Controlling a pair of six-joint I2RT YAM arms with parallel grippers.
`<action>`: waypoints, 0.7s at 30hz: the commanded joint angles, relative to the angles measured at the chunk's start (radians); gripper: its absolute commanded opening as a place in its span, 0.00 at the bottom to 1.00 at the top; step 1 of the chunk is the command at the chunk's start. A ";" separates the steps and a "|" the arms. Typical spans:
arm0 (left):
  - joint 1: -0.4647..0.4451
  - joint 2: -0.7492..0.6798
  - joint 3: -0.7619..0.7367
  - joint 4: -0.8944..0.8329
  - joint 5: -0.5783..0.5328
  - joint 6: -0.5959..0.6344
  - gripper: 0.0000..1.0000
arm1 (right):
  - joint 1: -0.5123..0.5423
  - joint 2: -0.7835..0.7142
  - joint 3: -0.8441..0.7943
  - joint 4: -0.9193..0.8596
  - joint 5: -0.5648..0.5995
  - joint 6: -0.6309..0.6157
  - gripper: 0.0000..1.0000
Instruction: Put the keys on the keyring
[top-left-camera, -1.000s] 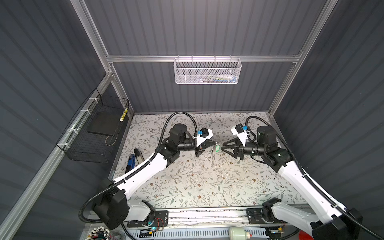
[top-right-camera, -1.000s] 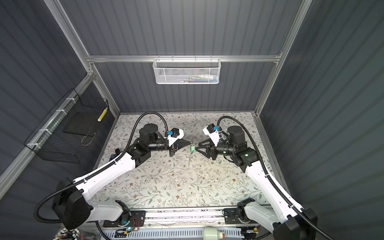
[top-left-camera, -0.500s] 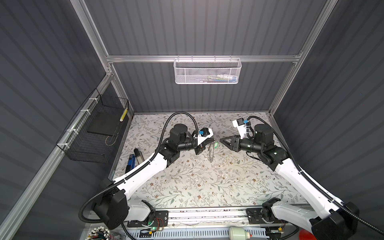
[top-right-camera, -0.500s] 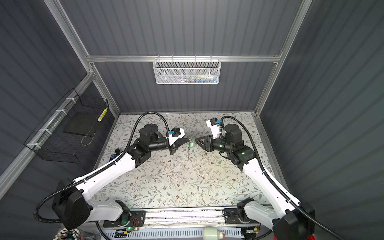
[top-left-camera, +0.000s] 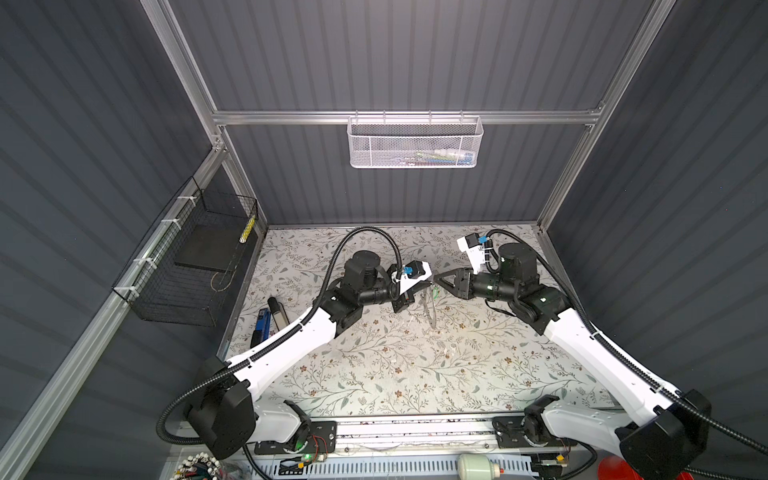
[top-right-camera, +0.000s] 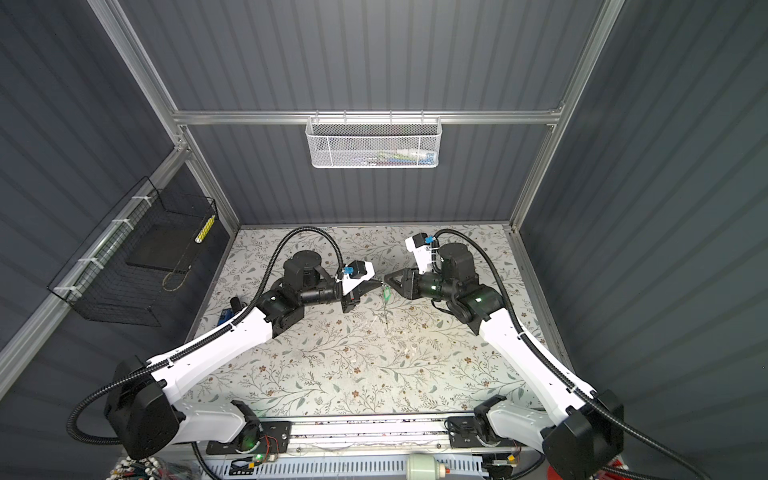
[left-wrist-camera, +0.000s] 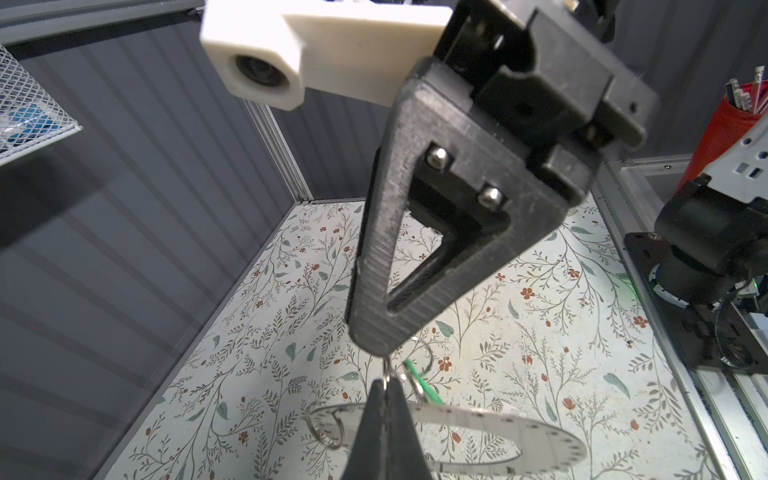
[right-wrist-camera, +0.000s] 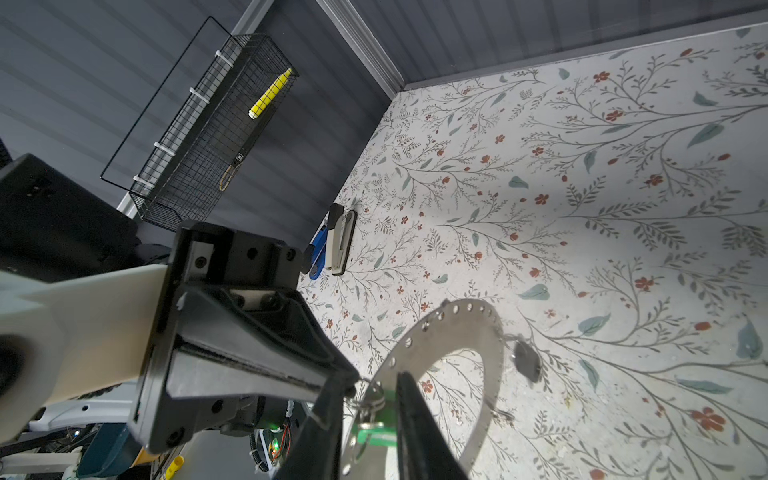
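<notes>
The keyring (left-wrist-camera: 498, 424), a flat grey ring-shaped plate with small rim holes, hangs in the air above the floral table (top-left-camera: 395, 365). My left gripper (left-wrist-camera: 386, 384) is shut on one of its wire loops. It shows nearly edge-on in the top right view and as a narrow loop in the top left view. A bright-green key tag (right-wrist-camera: 376, 434) dangles from a loop at the plate's rim (right-wrist-camera: 478, 345). My right gripper (right-wrist-camera: 372, 380) meets the left one tip to tip (top-left-camera: 437, 279), open, with the tag and a loop in the narrow gap between its fingers. A dark oval (right-wrist-camera: 527, 361) lies past the plate; I cannot tell if it is the black-headed key.
A stapler (top-left-camera: 277, 309) and a blue item (top-left-camera: 261, 328) lie at the table's left edge. A black wire basket (top-left-camera: 195, 257) hangs on the left wall. A white mesh basket (top-left-camera: 415, 141) hangs on the back rail. A red cup (left-wrist-camera: 727, 133) stands off the table.
My right gripper has moved in toward the left gripper's tip, rolled over, and narrowed its jaws around the green tag. The left arm and the keyring have shifted and turned slightly.
</notes>
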 joint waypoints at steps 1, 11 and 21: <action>-0.004 -0.034 0.035 0.004 -0.016 0.018 0.00 | 0.003 0.006 0.041 -0.050 0.005 0.004 0.26; -0.004 -0.036 0.034 0.007 -0.045 0.022 0.00 | 0.004 0.031 0.056 -0.079 -0.018 0.005 0.24; -0.006 -0.037 0.033 0.008 -0.035 0.023 0.00 | 0.004 0.049 0.067 -0.086 -0.016 0.006 0.13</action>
